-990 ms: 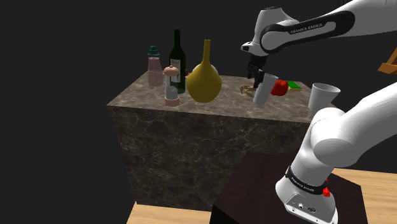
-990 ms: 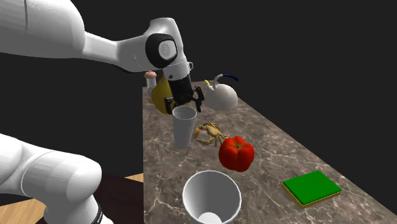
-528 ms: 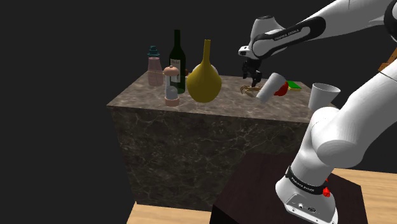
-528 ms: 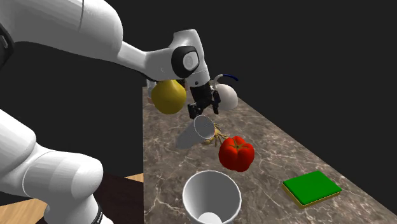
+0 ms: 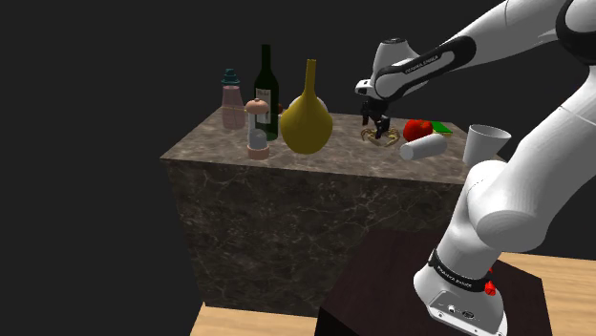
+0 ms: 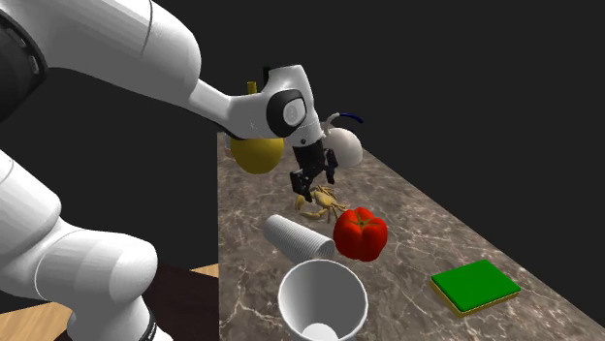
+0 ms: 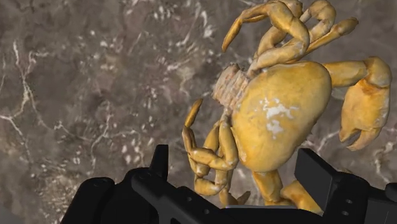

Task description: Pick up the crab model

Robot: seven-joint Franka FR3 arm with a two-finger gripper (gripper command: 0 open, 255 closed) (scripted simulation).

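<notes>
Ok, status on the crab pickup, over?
Pincer open, low over crab. Crab on marble top, ungripped. White cup on its side nearby, not blocking.

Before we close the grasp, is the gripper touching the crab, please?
Cannot tell. In the wrist view the open gripper straddles the crab; tabletop shows beside one finger, but a leg reaches the other's edge.

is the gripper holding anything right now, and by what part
Nothing is held. The gripper is open just above the crab model, and its fingers stand apart on either side of the crab's legs without clasping them.
</notes>
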